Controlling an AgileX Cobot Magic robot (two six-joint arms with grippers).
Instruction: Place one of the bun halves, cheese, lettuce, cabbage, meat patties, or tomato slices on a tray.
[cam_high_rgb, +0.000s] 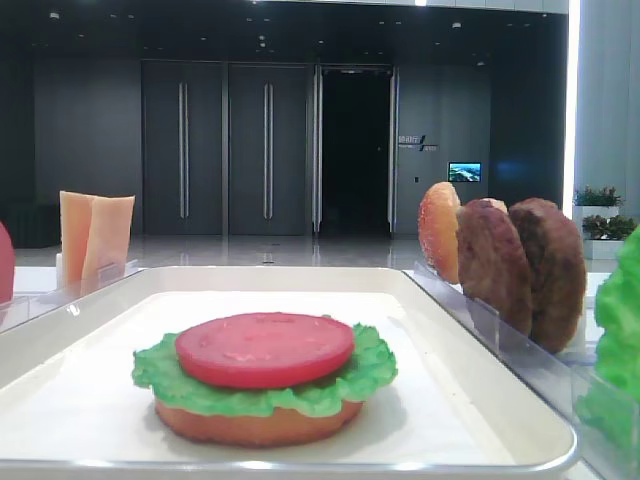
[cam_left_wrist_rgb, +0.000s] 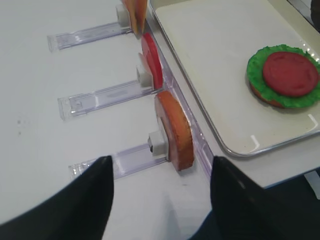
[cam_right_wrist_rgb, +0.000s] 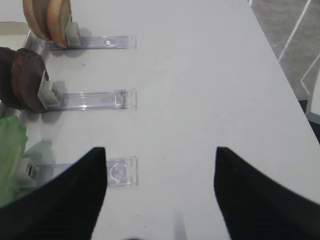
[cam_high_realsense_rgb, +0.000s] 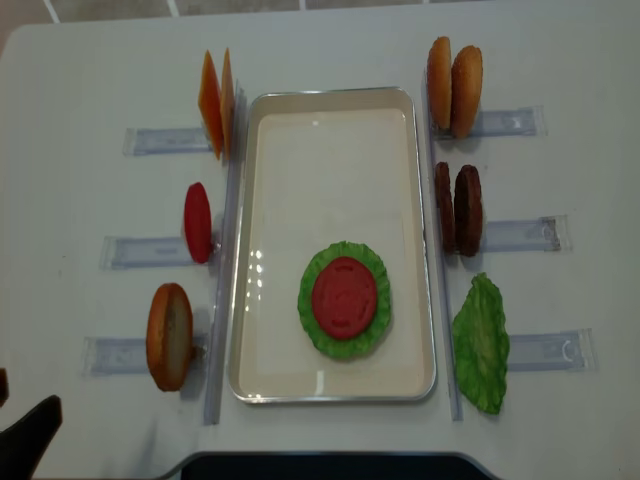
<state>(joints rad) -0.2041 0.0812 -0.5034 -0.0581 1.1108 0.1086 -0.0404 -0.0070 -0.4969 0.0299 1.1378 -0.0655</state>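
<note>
A tomato slice (cam_high_realsense_rgb: 344, 298) lies flat on lettuce (cam_high_realsense_rgb: 344, 340) over a bun half (cam_high_rgb: 255, 425), stacked in the near half of the tray (cam_high_realsense_rgb: 330, 140) at the desk (cam_high_realsense_rgb: 560, 60) centre. Left of the tray, clear racks (cam_high_realsense_rgb: 150, 252) hold cheese (cam_high_realsense_rgb: 214, 102), one upright tomato slice (cam_high_realsense_rgb: 197, 222) and a bun half (cam_high_realsense_rgb: 169, 335). Right of it stand two bun halves (cam_high_realsense_rgb: 454, 74), two meat patties (cam_high_realsense_rgb: 458, 208) and a lettuce leaf (cam_high_realsense_rgb: 482, 342). The left hand (cam_left_wrist_rgb: 159, 200) hovers wide, holding nothing, near the desk's near left corner. The right hand (cam_right_wrist_rgb: 160, 192) hovers wide and empty toward the desk's right edge.
</note>
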